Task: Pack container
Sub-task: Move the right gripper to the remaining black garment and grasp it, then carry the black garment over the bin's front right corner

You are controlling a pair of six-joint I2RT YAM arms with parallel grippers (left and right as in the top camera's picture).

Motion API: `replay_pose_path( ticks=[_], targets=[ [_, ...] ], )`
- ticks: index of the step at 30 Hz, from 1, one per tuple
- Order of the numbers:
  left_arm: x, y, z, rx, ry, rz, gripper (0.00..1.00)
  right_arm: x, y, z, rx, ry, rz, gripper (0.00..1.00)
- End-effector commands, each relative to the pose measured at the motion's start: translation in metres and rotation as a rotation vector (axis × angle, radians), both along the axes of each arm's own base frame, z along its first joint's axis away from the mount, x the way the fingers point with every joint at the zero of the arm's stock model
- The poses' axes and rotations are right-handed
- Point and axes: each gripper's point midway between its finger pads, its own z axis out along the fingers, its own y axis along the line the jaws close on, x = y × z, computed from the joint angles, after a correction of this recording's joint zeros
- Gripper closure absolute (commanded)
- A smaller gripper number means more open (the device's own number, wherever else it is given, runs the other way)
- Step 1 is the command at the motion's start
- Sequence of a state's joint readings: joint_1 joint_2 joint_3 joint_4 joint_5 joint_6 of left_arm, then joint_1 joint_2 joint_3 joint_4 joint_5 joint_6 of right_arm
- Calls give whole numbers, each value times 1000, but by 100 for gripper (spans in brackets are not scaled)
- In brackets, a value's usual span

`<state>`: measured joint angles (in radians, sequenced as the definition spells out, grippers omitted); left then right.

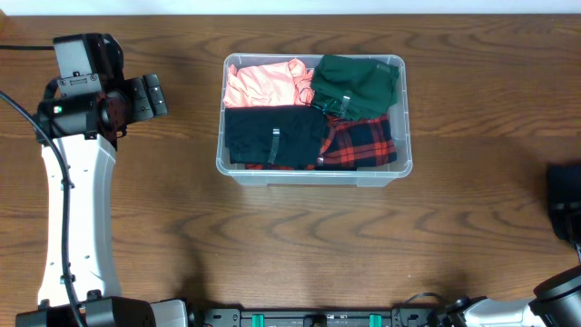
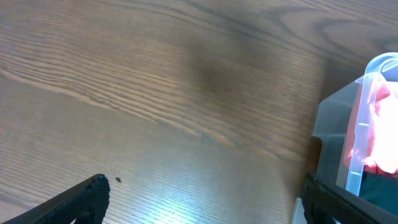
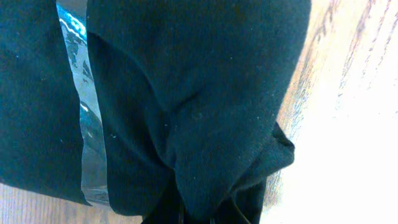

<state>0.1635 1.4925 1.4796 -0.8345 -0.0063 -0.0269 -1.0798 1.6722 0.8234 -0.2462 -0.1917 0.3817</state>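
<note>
The clear container (image 1: 403, 162) stands at the middle of the table. It holds a pink garment (image 1: 263, 82), a dark green one (image 1: 359, 82), a black one (image 1: 272, 136) and a red-black plaid one (image 1: 359, 143). My left gripper (image 1: 150, 95) is open and empty over bare wood, left of the container. In the left wrist view its jaws (image 2: 208, 202) are wide apart, and the container's corner (image 2: 360, 124) shows at the right. My right gripper (image 1: 565, 202) is at the table's right edge. A dark garment (image 3: 199, 106) with a clear tape band fills the right wrist view, bunches at the jaws and hides the fingers.
The wooden table (image 1: 300, 245) spreads around the container. The left arm's white link (image 1: 77, 218) runs along the left side. Cables and the arm bases lie along the front edge (image 1: 309, 318).
</note>
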Motion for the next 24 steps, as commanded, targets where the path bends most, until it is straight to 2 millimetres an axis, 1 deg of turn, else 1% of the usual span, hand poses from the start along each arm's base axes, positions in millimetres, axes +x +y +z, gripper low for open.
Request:
replay_pose_path(
  ticks=[1, 3, 5, 8, 12, 14, 16, 18, 22, 24],
  targets=[
    [0, 2, -5, -4, 13, 13, 2, 25, 18, 0, 54, -50, 100, 99],
    [0, 2, -5, -4, 13, 13, 2, 48, 28, 15, 66, -125, 170, 99],
    [0, 2, -5, -4, 13, 13, 2, 77, 43, 38, 69, -220, 265, 99],
    [0, 2, -5, -4, 13, 13, 2, 111, 68, 72, 68, -326, 394, 99],
    [0, 2, -5, -4, 13, 13, 2, 145, 106, 117, 66, -400, 573, 99],
    [0, 2, -5, -4, 13, 13, 2, 157, 126, 137, 65, -416, 656, 99],
    [0, 2, -5, -4, 13, 13, 2, 169, 151, 161, 55, -436, 765, 99],
    [0, 2, -5, -4, 13, 13, 2, 177, 173, 182, 47, -452, 853, 99],
    [0, 2, -5, -4, 13, 13, 2, 188, 226, 226, 11, -487, 1059, 99],
    [0, 2, -5, -4, 13, 13, 2, 189, 247, 245, -21, -502, 1138, 99]
  ],
)
